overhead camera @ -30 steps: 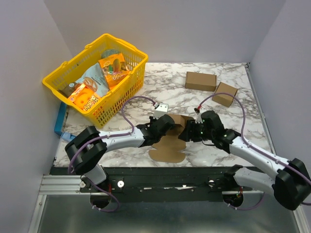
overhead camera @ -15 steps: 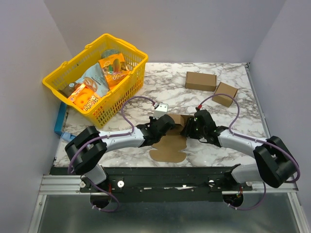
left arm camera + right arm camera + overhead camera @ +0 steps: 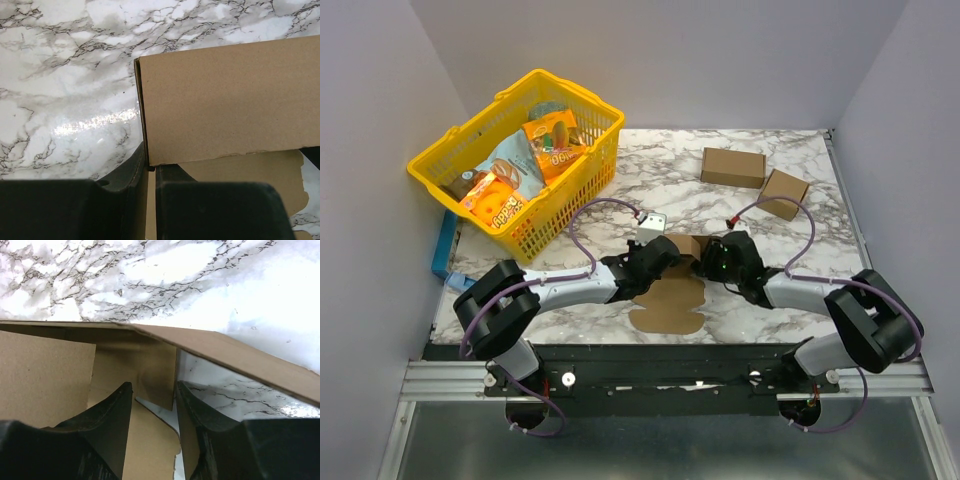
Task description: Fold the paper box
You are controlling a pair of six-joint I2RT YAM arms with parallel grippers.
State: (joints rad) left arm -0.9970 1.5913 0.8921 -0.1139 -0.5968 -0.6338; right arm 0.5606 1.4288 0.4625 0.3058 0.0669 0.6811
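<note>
Brown die-cut cardboard paper box (image 3: pixel 668 305) lies half-folded at the near middle of the white marble table (image 3: pixel 660 180), one wall raised. Down low, the left gripper (image 3: pixel 670 250) is clamped on that wall's edge; the right gripper (image 3: pixel 704 264) faces it, jaws apart astride a flap.

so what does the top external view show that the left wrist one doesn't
only top external: the yellow basket of snack packets, the long cardboard box and squarish cardboard box at the far right, and the right arm. only left wrist: up close, the left gripper pinched on the lower corner of an upright panel of the paper box. both: the paper box and the marble table.
</note>
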